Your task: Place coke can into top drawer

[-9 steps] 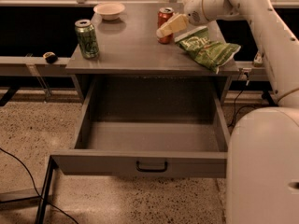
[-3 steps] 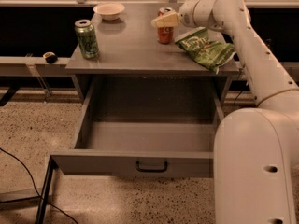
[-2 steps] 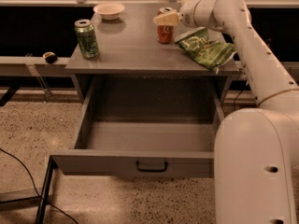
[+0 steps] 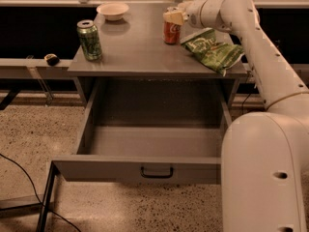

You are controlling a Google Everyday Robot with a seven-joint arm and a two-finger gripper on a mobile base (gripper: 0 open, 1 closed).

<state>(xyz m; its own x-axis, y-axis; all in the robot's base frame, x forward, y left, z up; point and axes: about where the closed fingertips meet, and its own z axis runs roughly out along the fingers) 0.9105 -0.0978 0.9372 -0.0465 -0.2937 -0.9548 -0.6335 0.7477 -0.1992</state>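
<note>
White robot arm (image 4: 263,52) reaches over the grey tabletop (image 4: 135,47), and the top drawer (image 4: 96,170) below stands open. A green chip bag (image 4: 212,50) lies just beside the upright coke can (image 4: 171,33). The gripper (image 4: 175,16) is at the can's top; whether it grips cannot be told. A green can (image 4: 90,40) and a bowl (image 4: 112,9) stand well apart from it.

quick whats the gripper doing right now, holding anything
Gripper: at the top of the coke can, which stands on the cabinet top; open, closed or holding cannot be told.
</note>
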